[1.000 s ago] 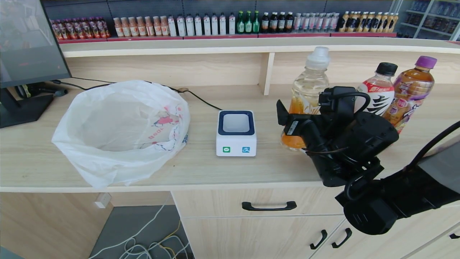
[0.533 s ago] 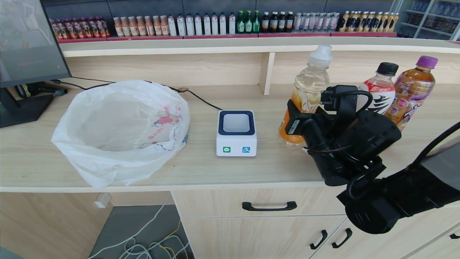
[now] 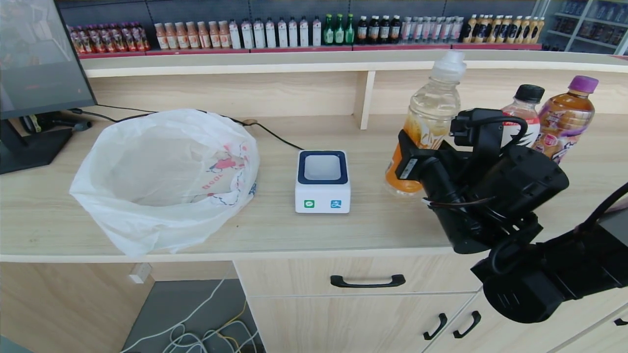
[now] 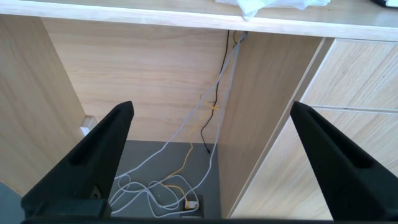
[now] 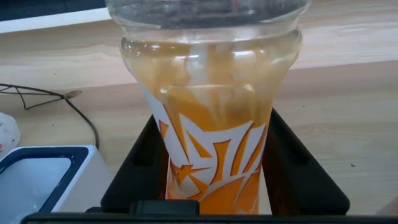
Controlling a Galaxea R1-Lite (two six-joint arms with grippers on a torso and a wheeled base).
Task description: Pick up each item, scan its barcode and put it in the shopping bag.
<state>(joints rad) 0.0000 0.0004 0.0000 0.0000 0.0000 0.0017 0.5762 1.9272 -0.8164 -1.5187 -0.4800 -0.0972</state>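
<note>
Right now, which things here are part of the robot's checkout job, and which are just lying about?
Job: orange-label bottle in the right tool, black-capped bottle, purple-capped bottle, scanner, shopping bag.
Lying about: monitor, shelf bottles, floor cables.

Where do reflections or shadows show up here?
Head view: the monitor screen mirrors the room, and the shopping bag casts a soft shadow on the counter. Right wrist view: bright glints sit on the bottle held in the right pincer.
</note>
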